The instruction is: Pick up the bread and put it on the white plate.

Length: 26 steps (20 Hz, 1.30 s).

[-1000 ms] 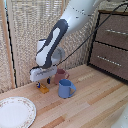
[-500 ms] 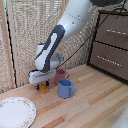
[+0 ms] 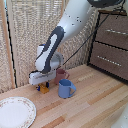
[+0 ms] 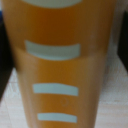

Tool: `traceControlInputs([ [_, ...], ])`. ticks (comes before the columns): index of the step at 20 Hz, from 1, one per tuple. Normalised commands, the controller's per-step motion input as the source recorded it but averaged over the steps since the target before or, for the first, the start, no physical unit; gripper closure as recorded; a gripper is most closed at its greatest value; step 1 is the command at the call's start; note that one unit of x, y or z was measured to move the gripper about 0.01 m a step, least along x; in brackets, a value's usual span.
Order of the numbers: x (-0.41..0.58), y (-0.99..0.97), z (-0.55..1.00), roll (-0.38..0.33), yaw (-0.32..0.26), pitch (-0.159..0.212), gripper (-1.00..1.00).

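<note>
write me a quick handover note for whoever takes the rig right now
Clamp: down over the toast on the worktable; the fingers are still wide open, just starting to close. The wrist view is filled by the toast.
Pink mug and blue mug stand right beside the toast.
White crockery sits apart, toward the exterior view's left.
Done: approach.
Left: close grip, lift, carry to the crockery, release.

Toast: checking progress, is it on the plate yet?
No. The toast sits on the worktable under the clamp; the white crockery lies apart.
</note>
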Motion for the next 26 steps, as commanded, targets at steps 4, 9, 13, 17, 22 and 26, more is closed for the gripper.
traceControlInputs([
  [4,0.014,0.07,0.01,-0.011,0.019,-0.01,1.0],
  [9,0.002,-0.01,0.72,0.011,-0.035,0.02,1.0],
  [13,0.106,-0.02,1.0,0.003,-0.044,0.049,1.0],
  [17,0.056,0.07,0.96,0.0,-0.067,0.093,1.0],
  [22,-0.134,0.31,0.71,0.052,-0.09,0.043,1.0],
  [26,-0.266,0.56,0.61,0.049,-0.076,-0.003,1.0],
])
